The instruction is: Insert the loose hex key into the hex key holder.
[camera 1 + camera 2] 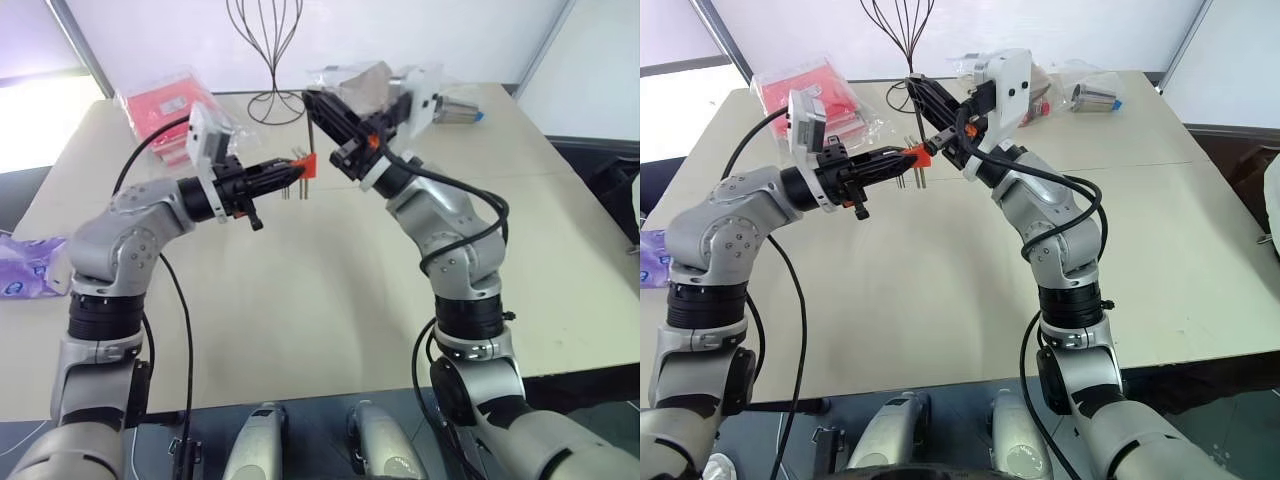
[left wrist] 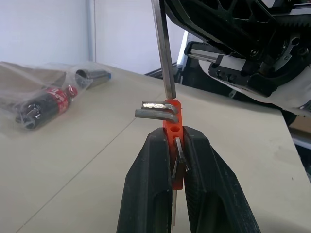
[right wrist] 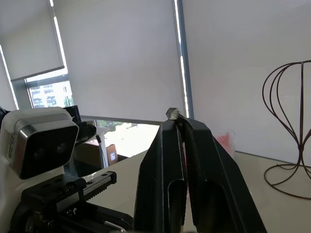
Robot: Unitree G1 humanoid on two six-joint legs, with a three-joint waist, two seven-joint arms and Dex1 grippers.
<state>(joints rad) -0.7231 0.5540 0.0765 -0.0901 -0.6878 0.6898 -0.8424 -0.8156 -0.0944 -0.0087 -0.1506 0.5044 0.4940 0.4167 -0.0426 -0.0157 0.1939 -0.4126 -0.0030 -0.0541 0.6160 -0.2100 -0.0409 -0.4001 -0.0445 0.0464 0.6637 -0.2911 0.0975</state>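
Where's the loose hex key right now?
Clamped in the right gripper, held above the table's middle; in the left wrist view the loose hex key comes down onto the orange holder in the left gripper.

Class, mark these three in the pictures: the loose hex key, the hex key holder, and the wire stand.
loose hex key (image 2: 162,53), left wrist view, on its long straight shaft.
hex key holder (image 2: 172,127), left wrist view, on the orange block's face.
wire stand (image 3: 290,126), right wrist view, on its curved wires.

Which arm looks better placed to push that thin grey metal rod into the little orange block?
The right. The right gripper pinches the thin grey L-shaped hex key, whose tip already meets the small orange plastic holder. The left gripper is clamped on that holder, so it probably just steadies it.
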